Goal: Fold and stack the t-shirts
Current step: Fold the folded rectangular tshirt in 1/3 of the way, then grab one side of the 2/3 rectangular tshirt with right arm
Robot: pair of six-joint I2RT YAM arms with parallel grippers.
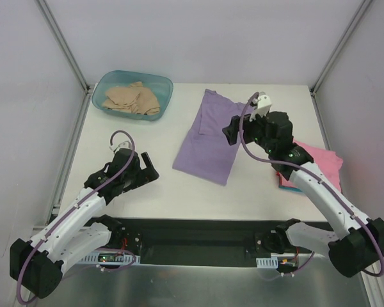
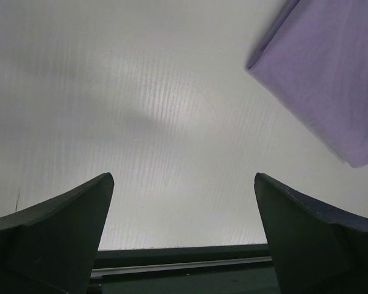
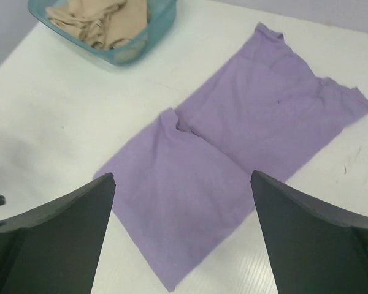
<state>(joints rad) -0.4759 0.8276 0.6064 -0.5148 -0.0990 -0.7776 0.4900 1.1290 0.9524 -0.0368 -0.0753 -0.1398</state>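
The left gripper (image 1: 147,171) is hovering wide open and empty over bare table (image 1: 147,137), the right gripper (image 3: 183,236) is gaping empty above the half-folded lavender t-shirt (image 1: 205,141), the folded pink t-shirt (image 1: 323,161) is lying right, and the tan t-shirt (image 1: 133,99) is sitting crumpled in the far-left teal tub (image 1: 163,83).

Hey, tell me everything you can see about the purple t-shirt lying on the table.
The lavender purple t-shirt is soft, plain, matte cloth, folded into a long narrow strip that lies flat on the white table, running diagonally from near centre toward the far edge. The right wrist view shows a sleeve flap partway along one long edge and a rumpled, uneven far end. A few shallow wrinkles mark it. Nothing grips it: the right gripper hovers open above its right edge, and the left gripper, also open, sits apart to its left.
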